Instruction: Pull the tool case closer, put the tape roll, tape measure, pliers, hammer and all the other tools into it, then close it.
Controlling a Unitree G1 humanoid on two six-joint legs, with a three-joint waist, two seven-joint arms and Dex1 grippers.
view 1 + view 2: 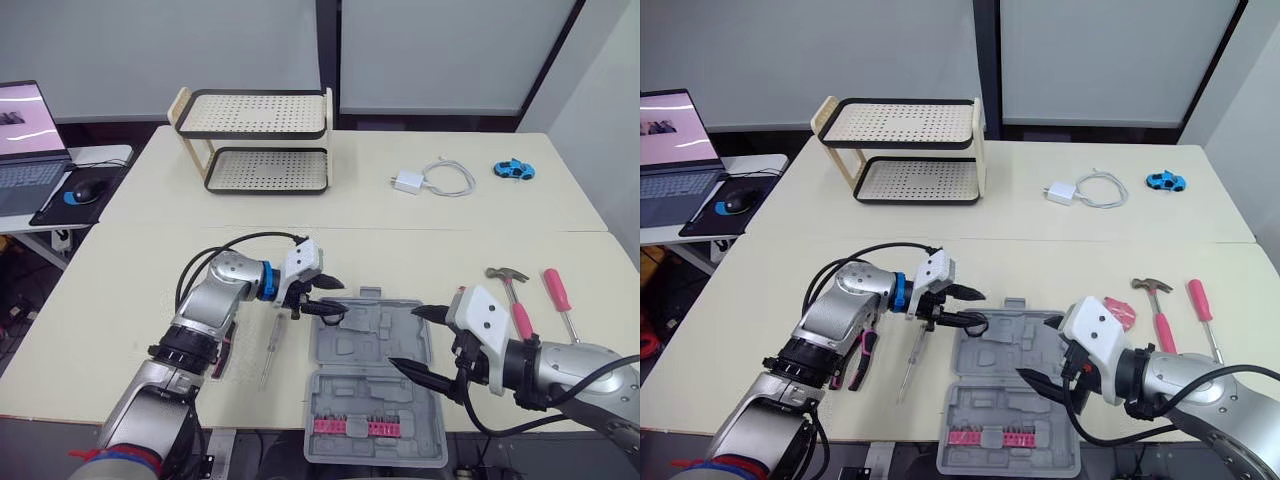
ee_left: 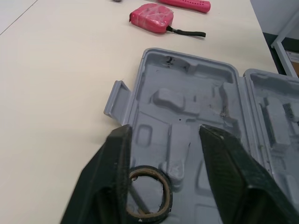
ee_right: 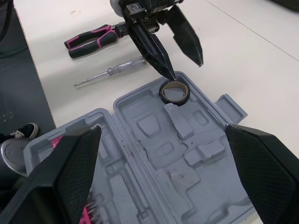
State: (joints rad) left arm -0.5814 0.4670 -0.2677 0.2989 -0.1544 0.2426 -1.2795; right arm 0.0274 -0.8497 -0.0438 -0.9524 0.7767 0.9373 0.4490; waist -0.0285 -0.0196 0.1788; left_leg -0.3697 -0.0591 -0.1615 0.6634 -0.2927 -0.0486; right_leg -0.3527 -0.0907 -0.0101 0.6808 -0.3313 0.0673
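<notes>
While both my grippers hover over the open tool case (image 1: pixel 372 395):
Left gripper (image 1: pixel 335 298): spread, above tape roll.
Tape roll (image 3: pixel 174 100): lying in case corner.
Right gripper (image 1: pixel 405 338): spread wide.
Pliers (image 3: pixel 91 39): on desk (image 1: pixel 120 290).

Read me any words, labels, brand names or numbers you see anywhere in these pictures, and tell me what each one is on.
No text is readable.
On the laptop screen: only bright shapes, any writing too small to read.
On the tool case: small dark marks in the moulded tray near its far rim, too blurred to read.
</notes>
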